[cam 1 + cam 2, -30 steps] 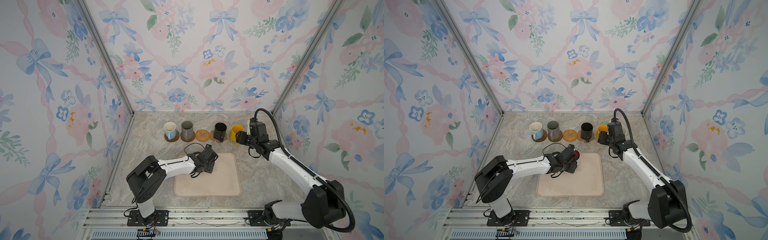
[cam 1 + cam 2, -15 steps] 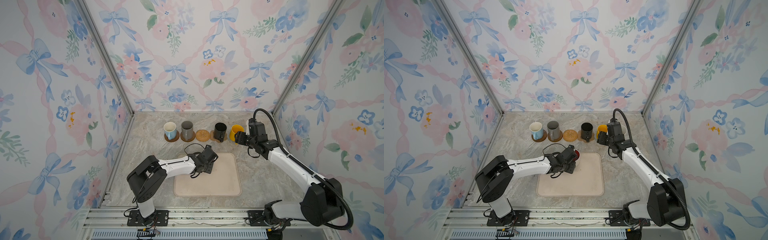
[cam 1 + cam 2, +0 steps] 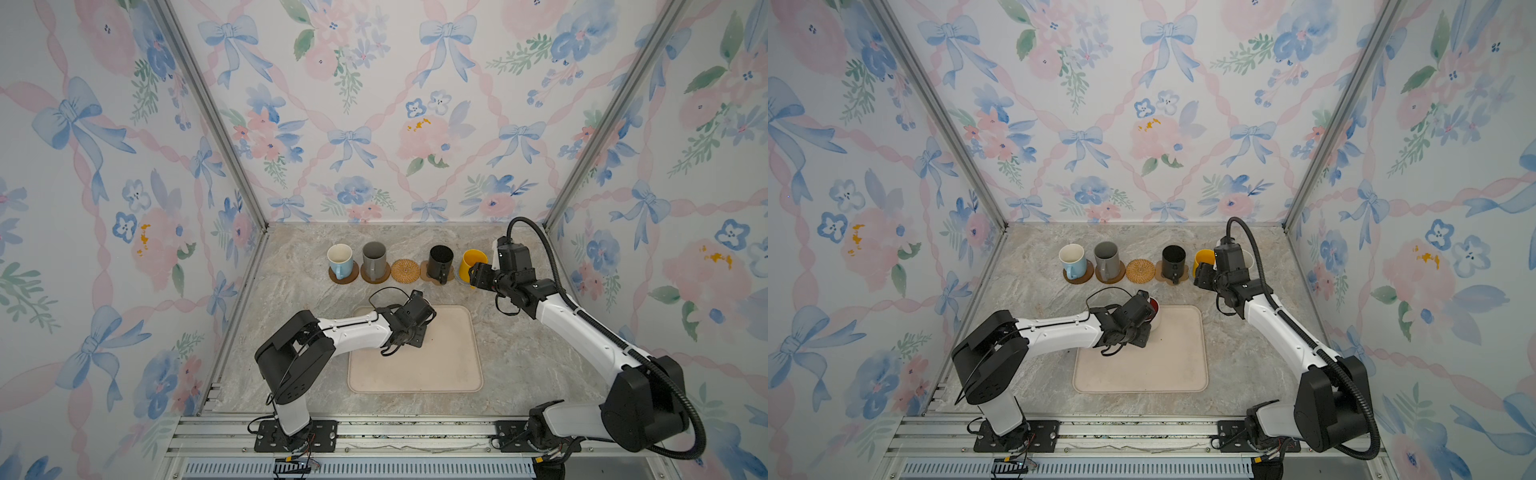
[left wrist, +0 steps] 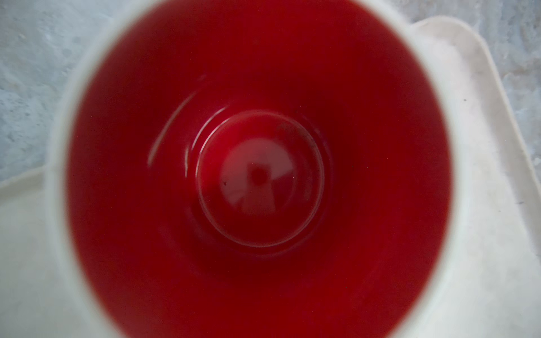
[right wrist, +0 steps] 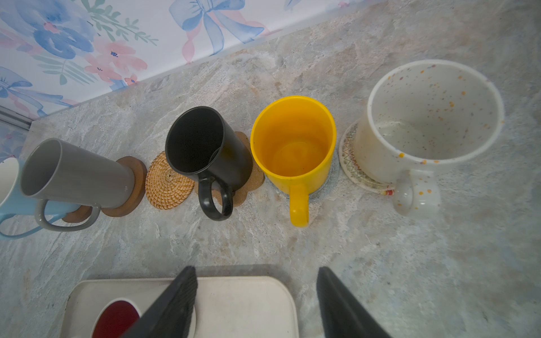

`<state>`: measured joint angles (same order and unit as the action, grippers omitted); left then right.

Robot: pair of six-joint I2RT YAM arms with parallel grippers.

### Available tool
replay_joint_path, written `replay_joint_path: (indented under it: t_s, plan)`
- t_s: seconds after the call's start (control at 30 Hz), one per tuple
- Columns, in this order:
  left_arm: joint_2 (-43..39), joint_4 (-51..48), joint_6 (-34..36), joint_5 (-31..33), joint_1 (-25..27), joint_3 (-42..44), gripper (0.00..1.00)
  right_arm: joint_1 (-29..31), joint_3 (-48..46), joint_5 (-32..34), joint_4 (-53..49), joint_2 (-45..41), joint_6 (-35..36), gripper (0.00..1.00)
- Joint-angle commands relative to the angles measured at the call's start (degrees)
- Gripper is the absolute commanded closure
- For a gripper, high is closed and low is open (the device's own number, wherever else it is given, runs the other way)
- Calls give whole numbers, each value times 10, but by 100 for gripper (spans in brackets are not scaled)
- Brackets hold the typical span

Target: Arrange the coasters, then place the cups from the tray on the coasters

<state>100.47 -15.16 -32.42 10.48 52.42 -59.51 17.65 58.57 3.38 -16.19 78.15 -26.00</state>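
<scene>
- Marbled tabletop, walled on three sides by floral wallpaper; both arm bases are bolted to the near rail.
- Tray: beige, lying flat on the near middle of the tabletop, between the two arms.
- White mug: red inside, upright on the tray near the middle of its far edge; the only mug on the tray.
- Left gripper: directly over the white mug, whose red interior fills the left wrist view. Jaws closed; the fingers are hidden in every view, so whether they pinch the mug cannot be told.
- Right gripper: jaws wide apart with nothing between them. It hangs above the tabletop just beyond the tray's far right corner, near the yellow mug.
- Far row, left to right in both top views:
  - blue mug on a brown disc
  - grey mug on a second disc
  - rattan coaster, bare
  - black mug on the paw coaster
  - yellow mug on the blue-grey coaster
  - speckled mug on the cream coaster
- All five mugs in the row stand upright, handles turned toward the near side. The speckled mug is largely hidden behind the right arm in both top views.
</scene>
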Motion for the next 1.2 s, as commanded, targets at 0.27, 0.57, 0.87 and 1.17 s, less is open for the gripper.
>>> replay_joint_path:
  t_s: [0.27, 0.57, 0.87, 1.17]
  plan:
    - [0, -12, 3, 5, -1, -4, 100, -6, 8, -3, 8, 10, -5, 32]
    - [-10, -13, -2, 12, 0, -5, 100, -6, 8, -7, 9, 10, -5, 32]
    - [-21, -13, 2, 18, -4, -14, 100, -8, 5, -7, 9, 2, -6, 32]
    - [-22, -23, 20, 29, -14, -44, 100, -8, 3, -7, 11, -1, -5, 32]
